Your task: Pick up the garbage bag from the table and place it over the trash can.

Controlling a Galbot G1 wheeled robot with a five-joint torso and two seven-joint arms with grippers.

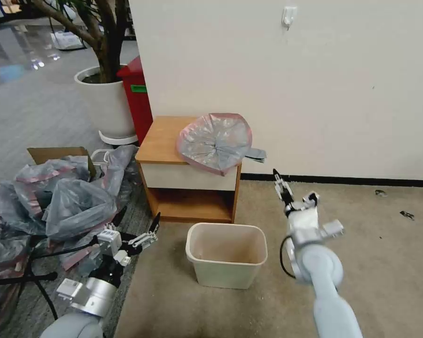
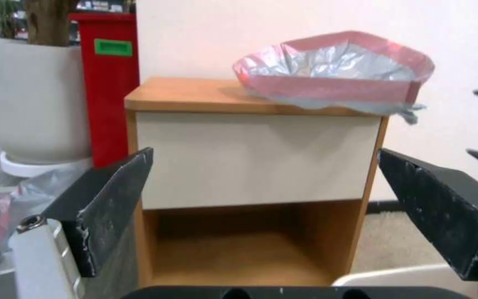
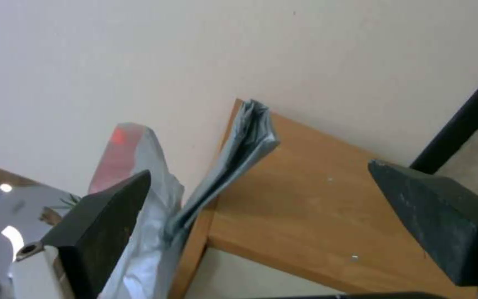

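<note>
Garbage bag [image 1: 215, 142] spread open on the right half of the wooden surface [image 1: 162, 141], centre of the head frame, pink-red rim facing up and toward the camera, grey folds bunched in the middle, a grey tail hanging past the right edge beside the wall. Seen in the left wrist frame as a shallow pink-rimmed bowl [image 2: 336, 70] at upper right, resting on the orange-brown top [image 2: 195, 96] above the white drawer front. Seen in the right wrist frame as a grey fold [image 3: 233, 160] draped over a corner of the wooden side panel [image 3: 305, 195], with a pink patch higher up at left. Trash can [image 1: 226, 253] standing upright on the carpet at lower centre, just in front of the open shelf, mouth bare. Left end effector [image 1: 138, 225] low at lower left, near the heap of grey-and-pink bags [image 1: 56, 202], fingers spread apart, gripping nothing. Right end effector [image 1: 281, 184] raised at centre right, pointing up toward the hanging tail, near it but apart; fingers well apart in its wrist frame, gripping nothing. White plant pot [image 1: 105, 103] and red bin [image 1: 137, 101] at upper left, behind the wooden unit.
</note>
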